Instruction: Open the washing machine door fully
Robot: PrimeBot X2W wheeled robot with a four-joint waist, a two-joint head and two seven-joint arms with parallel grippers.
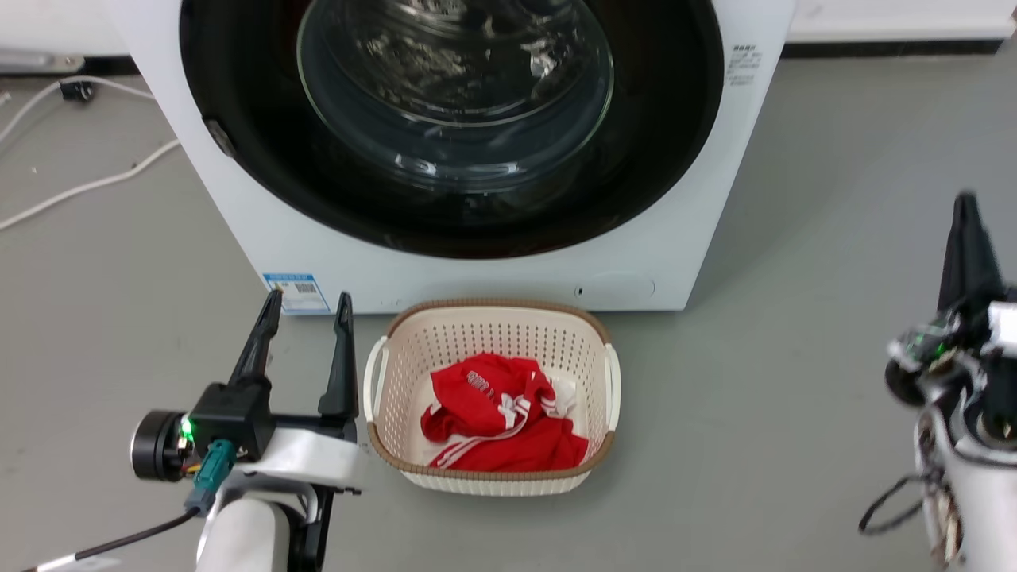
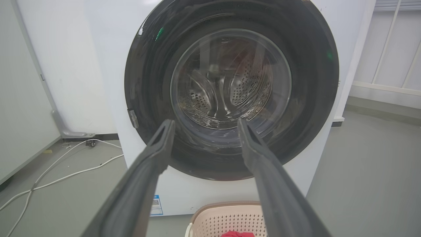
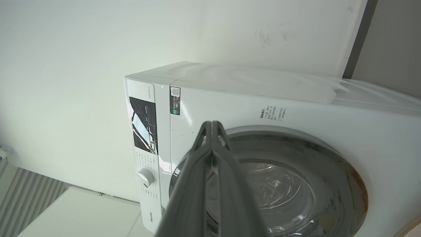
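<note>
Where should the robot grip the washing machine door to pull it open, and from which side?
Probably the recessed edge on the right side of the washing machine door: the rest of the glossy rim shows no clear hold. Come from the right with the right gripper. Whether the recess holds a catch, I cannot tell.
</note>
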